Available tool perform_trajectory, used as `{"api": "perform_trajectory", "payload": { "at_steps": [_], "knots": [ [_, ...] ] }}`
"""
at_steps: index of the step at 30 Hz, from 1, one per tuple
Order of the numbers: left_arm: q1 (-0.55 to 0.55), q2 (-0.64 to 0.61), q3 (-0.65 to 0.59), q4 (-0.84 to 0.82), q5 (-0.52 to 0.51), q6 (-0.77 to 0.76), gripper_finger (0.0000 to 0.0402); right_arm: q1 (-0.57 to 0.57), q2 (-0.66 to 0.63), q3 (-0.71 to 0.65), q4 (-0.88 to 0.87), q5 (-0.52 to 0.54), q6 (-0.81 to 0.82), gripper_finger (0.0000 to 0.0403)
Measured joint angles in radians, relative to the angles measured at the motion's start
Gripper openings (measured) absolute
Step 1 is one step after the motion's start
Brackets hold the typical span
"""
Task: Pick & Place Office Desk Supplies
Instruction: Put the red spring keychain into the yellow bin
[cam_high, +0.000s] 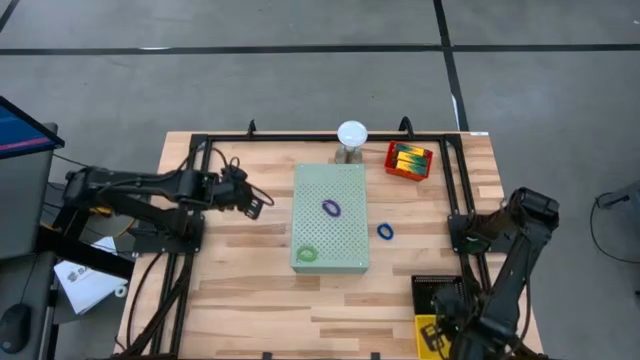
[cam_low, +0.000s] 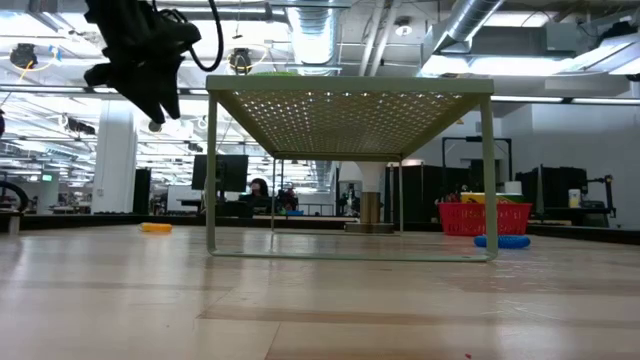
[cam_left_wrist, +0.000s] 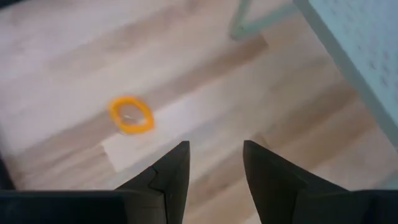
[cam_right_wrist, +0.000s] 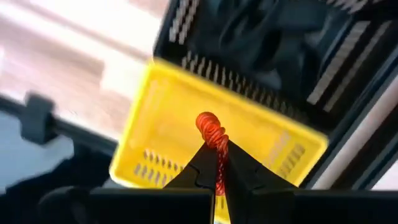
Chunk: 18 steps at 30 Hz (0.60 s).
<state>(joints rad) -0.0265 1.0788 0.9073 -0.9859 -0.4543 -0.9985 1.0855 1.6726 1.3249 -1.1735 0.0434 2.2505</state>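
An orange band loop (cam_left_wrist: 130, 114) lies flat on the wooden table, also seen in the low view as the orange band (cam_low: 156, 228). My left gripper (cam_left_wrist: 214, 168) hangs open above the table, short of that band, touching nothing; in the high view my left gripper (cam_high: 255, 205) is left of the pale-green board (cam_high: 331, 235). My right gripper (cam_right_wrist: 217, 163) is shut on another orange band (cam_right_wrist: 210, 127) over a yellow basket (cam_right_wrist: 161, 134) at the table's near right corner. A purple band (cam_high: 332, 208) and a green band (cam_high: 307, 254) lie on the board; a blue band (cam_high: 385, 231) lies on the table. My right gripper pinches the twisted orange band between its two fingertips (cam_right_wrist: 202, 163), from above, pointing down. A bunched end of the band (cam_right_wrist: 208, 122) sticks out past the tips. The band is lifted clear above the yellow basket.
The board stands on thin legs (cam_low: 211, 175) at the table's middle. A white dome (cam_high: 351, 133) and a red basket with printed boxes (cam_high: 409, 160) stand at the far edge. A black basket (cam_high: 438, 292) sits beside the yellow basket (cam_high: 428, 335). A black frame rail (cam_high: 455, 180) runs along the right.
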Motion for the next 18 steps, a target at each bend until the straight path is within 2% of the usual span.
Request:
{"api": "perform_trajectory", "payload": {
  "at_steps": [10,18],
  "knots": [
    [0.218,-0.022,0.000,-0.001,-0.003,0.123,0.0144,0.029,0.116,0.058,0.052,-0.136,-0.007,0.0005],
    [0.354,-0.022,0.000,0.002,0.149,0.294,0.0144,0.072,0.166,0.057,0.063,-0.193,-0.010,0.0005]
  ]
}}
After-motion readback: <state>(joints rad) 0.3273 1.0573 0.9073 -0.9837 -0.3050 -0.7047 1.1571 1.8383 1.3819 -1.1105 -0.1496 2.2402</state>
